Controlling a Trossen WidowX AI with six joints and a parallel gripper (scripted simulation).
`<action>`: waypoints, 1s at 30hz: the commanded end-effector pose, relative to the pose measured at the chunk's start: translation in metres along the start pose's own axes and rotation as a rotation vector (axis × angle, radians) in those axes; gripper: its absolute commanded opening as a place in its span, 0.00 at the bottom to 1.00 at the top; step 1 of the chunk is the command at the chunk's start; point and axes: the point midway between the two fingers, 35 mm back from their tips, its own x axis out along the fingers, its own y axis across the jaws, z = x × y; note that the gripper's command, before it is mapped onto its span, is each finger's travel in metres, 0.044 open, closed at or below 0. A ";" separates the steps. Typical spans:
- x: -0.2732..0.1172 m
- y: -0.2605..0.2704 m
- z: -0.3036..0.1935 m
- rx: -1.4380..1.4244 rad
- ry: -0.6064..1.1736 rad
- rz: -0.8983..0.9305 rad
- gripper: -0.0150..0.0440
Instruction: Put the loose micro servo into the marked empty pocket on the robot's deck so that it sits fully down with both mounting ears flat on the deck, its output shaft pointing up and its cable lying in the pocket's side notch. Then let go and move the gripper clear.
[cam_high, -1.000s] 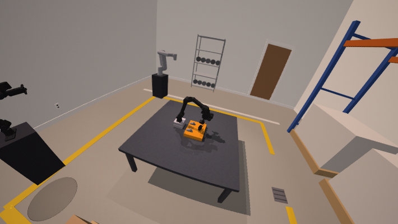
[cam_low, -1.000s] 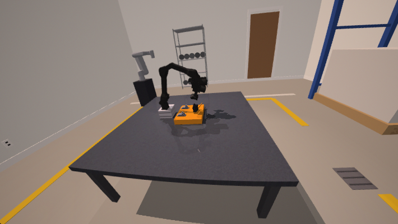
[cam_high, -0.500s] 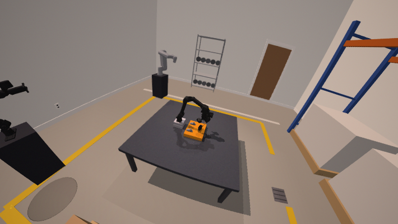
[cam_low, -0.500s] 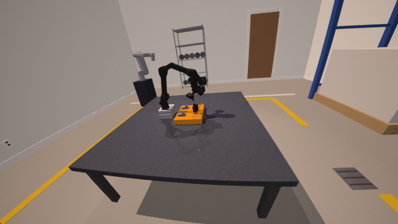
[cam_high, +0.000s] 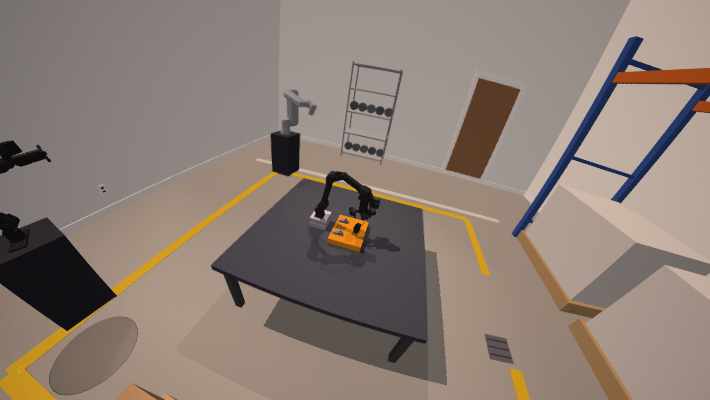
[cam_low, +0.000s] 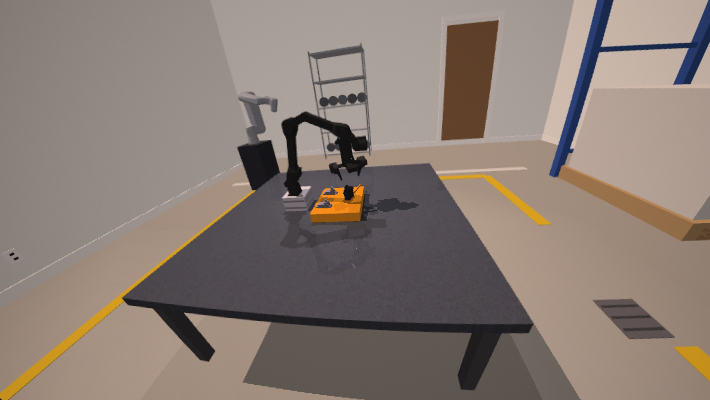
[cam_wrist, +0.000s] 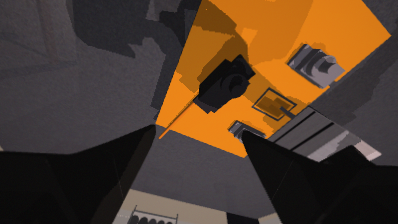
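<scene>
The orange deck (cam_high: 345, 245) (cam_low: 335, 216) (cam_wrist: 345, 20) lies on the dark table. The loose servo, a black block (cam_high: 357, 228) (cam_low: 348, 192) (cam_wrist: 220, 87), is on top of the deck, with a round feature on it and a thin orange cable (cam_wrist: 177, 119) reaching past the deck's edge. The marked pocket (cam_wrist: 272, 106), outlined in black with a side notch, shows beside it in the wrist view and is empty. My gripper (cam_high: 362, 218) (cam_low: 349, 177) (cam_wrist: 200, 131) is open and empty, above the deck and the servo. The servo's exact tilt is unclear.
Two grey servo-like parts (cam_low: 330, 191) (cam_low: 324, 203) (cam_wrist: 317, 65) (cam_wrist: 245, 131) sit on the deck near the pocket. The arm's pale base (cam_high: 319, 220) (cam_low: 296, 200) (cam_wrist: 310, 132) stands close beside the deck. Dark shadows line the deck's far side.
</scene>
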 end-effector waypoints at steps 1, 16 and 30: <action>0.000 -0.003 0.002 0.148 -0.051 -0.009 1.00; 0.001 -0.012 0.010 0.630 -0.214 0.003 1.00; 0.022 -0.014 0.015 0.651 -0.222 0.006 1.00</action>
